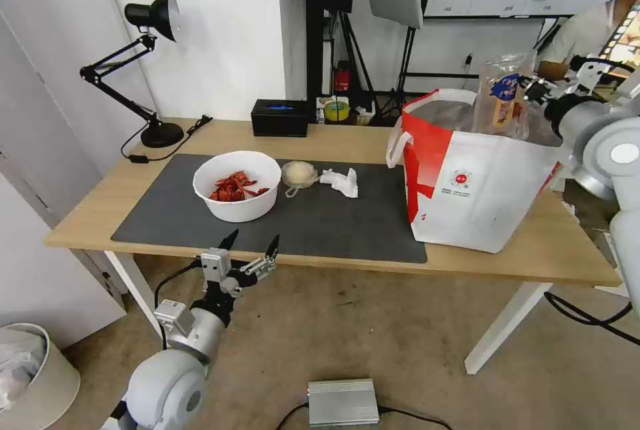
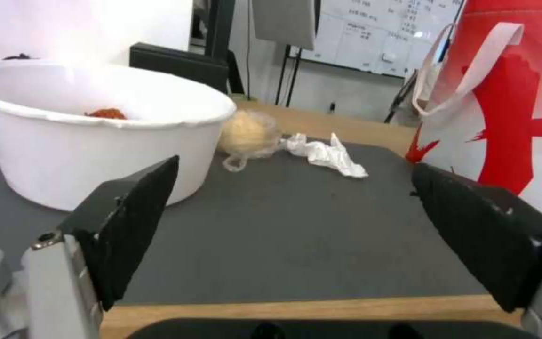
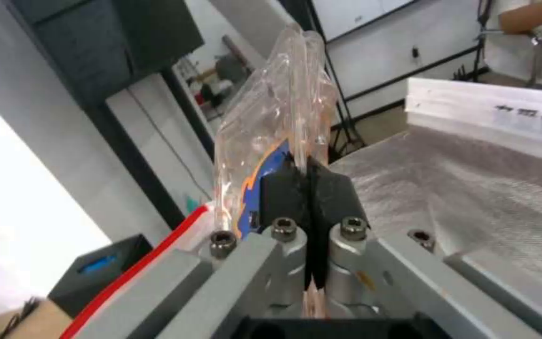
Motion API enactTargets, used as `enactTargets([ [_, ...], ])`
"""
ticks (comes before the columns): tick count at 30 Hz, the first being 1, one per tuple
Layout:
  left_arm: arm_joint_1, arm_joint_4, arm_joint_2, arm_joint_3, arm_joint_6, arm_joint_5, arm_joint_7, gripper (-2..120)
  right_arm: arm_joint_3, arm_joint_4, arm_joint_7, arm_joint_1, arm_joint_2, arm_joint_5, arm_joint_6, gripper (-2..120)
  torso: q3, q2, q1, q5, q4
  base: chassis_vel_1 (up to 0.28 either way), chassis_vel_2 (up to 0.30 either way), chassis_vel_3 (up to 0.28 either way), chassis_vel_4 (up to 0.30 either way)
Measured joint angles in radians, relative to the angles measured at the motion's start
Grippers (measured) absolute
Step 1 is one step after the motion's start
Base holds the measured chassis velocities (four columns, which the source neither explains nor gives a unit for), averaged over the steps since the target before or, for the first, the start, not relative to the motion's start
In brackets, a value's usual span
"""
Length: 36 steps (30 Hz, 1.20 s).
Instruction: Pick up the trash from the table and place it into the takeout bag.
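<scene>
My right gripper [image 1: 533,93] is shut on the clear plastic wrapper [image 1: 505,93], holding it upright over the open top of the takeout bag [image 1: 473,177], which stands at the table's right end. In the right wrist view the black fingers [image 3: 308,188] pinch the wrapper [image 3: 277,117] above the silver foil lining [image 3: 472,188]. On the dark grey mat [image 1: 320,223] sit the white bowl [image 1: 237,185] with red shell scraps, the small tied clear plastic bag and the tissue wad [image 1: 341,181]. My left gripper [image 1: 252,243] hangs open just off the table's front edge, in front of the bowl [image 2: 89,136].
A black desk lamp [image 1: 150,63] and a black rectangular box [image 1: 280,117] stand along the back of the table [image 1: 507,263]. A white round bin [image 1: 33,377] sits on the floor at the lower left, a silver box [image 1: 343,402] on the floor below.
</scene>
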Motion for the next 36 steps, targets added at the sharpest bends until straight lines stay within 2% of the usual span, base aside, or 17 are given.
enactTargets([
  [15, 0.010, -0.018, 0.007, -0.005, 0.000, 0.000, -0.001, 100, 0.034, 0.016, -0.015, -0.053, -0.010, 0.032, 0.011, 2, 0.000, 0.000, 0.000, 0.0001, 0.0000, 0.000, 0.000, 0.000, 0.000],
  [16, 0.011, -0.019, 0.007, -0.005, 0.000, 0.000, -0.001, 100, 0.038, 0.022, -0.017, -0.053, -0.013, 0.045, 0.011, 7, 0.000, 0.000, 0.000, 0.0000, 0.0000, 0.000, 0.000, 0.000, 0.000],
  [17, 0.011, -0.019, 0.007, -0.005, 0.000, 0.000, -0.001, 100, 0.038, 0.022, -0.017, -0.053, -0.013, 0.045, 0.011, 7, 0.000, 0.000, 0.000, 0.0000, 0.0000, 0.000, 0.000, 0.000, 0.000],
  [19, 0.011, -0.020, 0.007, -0.005, 0.000, 0.000, -0.001, 100, 0.043, 0.032, -0.019, -0.053, -0.021, 0.067, 0.009, 18, 0.000, 0.000, 0.000, 0.0000, 0.0000, 0.000, 0.000, 0.000, 0.000],
  [21, 0.012, -0.020, 0.008, -0.005, 0.000, 0.000, -0.001, 100, 0.045, 0.035, -0.019, -0.053, -0.024, 0.070, 0.008, 21, 0.000, 0.000, 0.000, 0.0000, 0.0000, 0.000, 0.000, 0.000, 0.000],
  [24, 0.013, -0.021, 0.007, -0.006, 0.000, 0.001, -0.002, 100, 0.050, 0.045, -0.019, -0.060, -0.028, 0.079, 0.000, 36, 0.000, 0.000, 0.000, 0.0000, 0.0000, 0.000, 0.000, 0.000, 0.000],
  [26, 0.014, -0.021, 0.007, -0.007, 0.000, 0.001, -0.002, 100, 0.051, 0.046, -0.020, -0.062, -0.028, 0.080, -0.001, 39, 0.000, 0.000, 0.000, 0.0000, 0.0000, 0.000, 0.000, 0.000, 0.000],
  [28, 0.015, -0.021, 0.006, -0.008, 0.000, 0.001, -0.002, 100, 0.054, 0.050, -0.023, -0.070, -0.028, 0.083, -0.004, 51, 0.000, 0.000, 0.000, 0.0000, 0.0000, 0.000, 0.000, 0.000, 0.000],
  [30, 0.015, -0.022, 0.006, -0.009, 0.000, 0.001, -0.002, 100, 0.055, 0.052, -0.024, -0.072, -0.028, 0.085, -0.004, 54, 0.000, 0.000, 0.000, 0.0000, 0.0000, 0.000, 0.000, 0.000, 0.000],
  [31, 0.015, -0.024, 0.006, -0.011, 0.000, 0.001, -0.002, 100, 0.056, 0.058, -0.030, -0.076, -0.028, 0.090, -0.004, 61, 0.000, 0.000, 0.000, 0.0000, 0.0000, 0.000, 0.000, 0.000, 0.000],
  [33, 0.016, -0.026, 0.006, -0.013, 0.000, 0.001, -0.002, 100, 0.058, 0.069, -0.036, -0.080, -0.027, 0.097, -0.004, 68, 0.000, 0.000, 0.000, 0.0001, 0.0000, 0.000, 0.000, 0.000, 0.000],
  [34, 0.016, -0.026, 0.006, -0.013, 0.000, 0.001, -0.002, 100, 0.058, 0.069, -0.036, -0.080, -0.027, 0.097, -0.004, 68, 0.000, 0.000, 0.000, 0.0001, 0.0000, 0.000, 0.000, 0.000, 0.000],
  [36, 0.017, -0.026, 0.005, -0.017, -0.001, 0.001, -0.002, 100, 0.064, 0.102, -0.062, -0.092, -0.026, 0.121, 0.010, 81, 0.000, 0.000, 0.000, 0.0000, 0.0000, 0.000, 0.000, 0.000, 0.000],
])
